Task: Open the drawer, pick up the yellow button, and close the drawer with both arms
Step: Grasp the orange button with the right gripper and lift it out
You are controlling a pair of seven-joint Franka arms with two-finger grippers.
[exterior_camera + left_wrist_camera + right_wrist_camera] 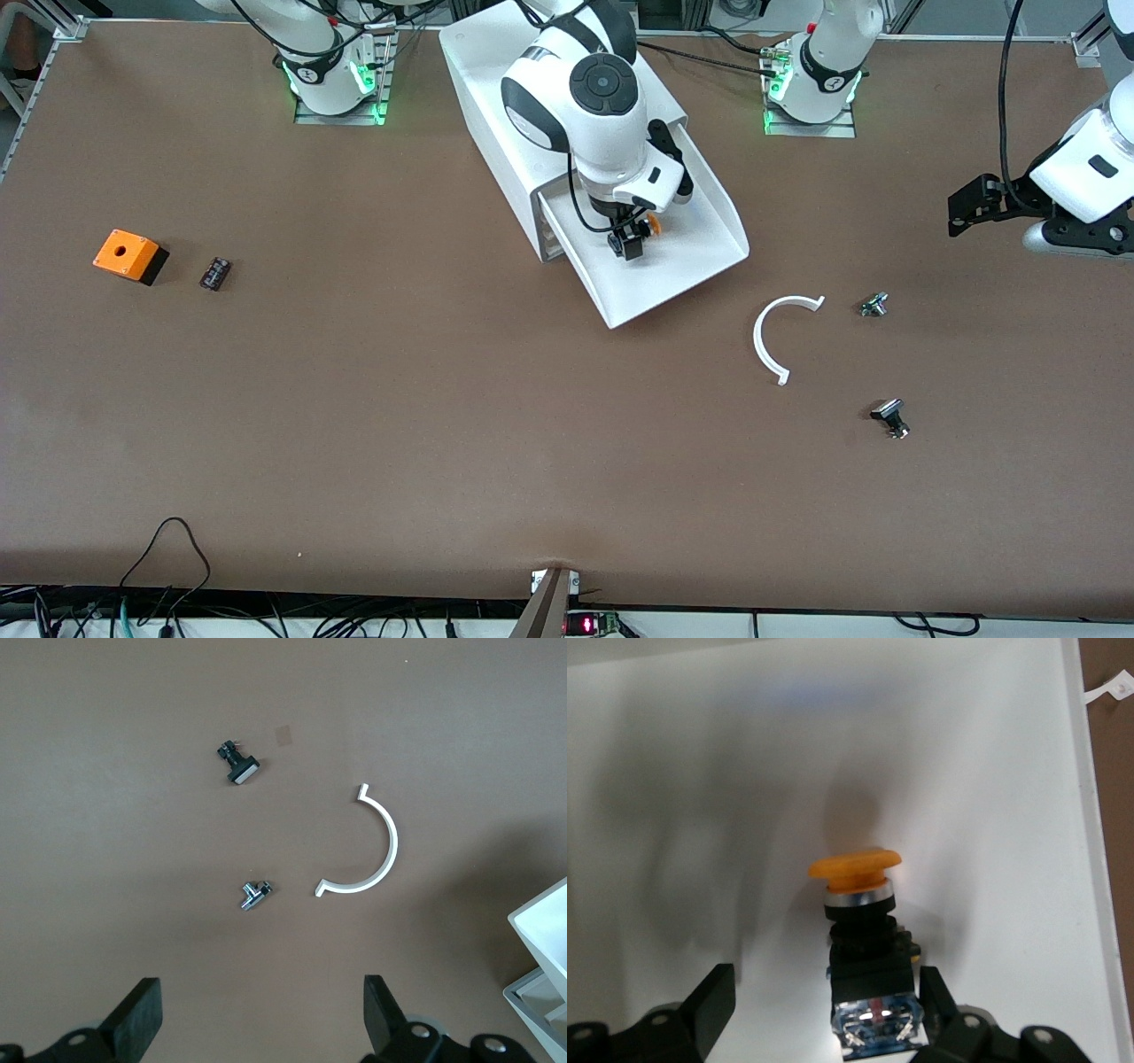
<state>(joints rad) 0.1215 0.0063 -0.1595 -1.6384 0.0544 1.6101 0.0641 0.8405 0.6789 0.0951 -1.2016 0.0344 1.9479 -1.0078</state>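
Brown tabletop [443, 425], drawer [700, 257] pulled out. Right gripper [631, 241], jaws apart and seemingly not yet gripping, straddles the button [859, 904] lying inside; next, pinch and lift. Left gripper [257, 1019] waits, jaws wide.

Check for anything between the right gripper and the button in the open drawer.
Nothing visible blocks it. The right gripper is down in the open drawer, fingers either side of the button, not yet closed on it. The left gripper waits over the table.

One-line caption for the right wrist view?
Right pincer, fingers apart, straddles the orange-capped button lying in the open white drawer.
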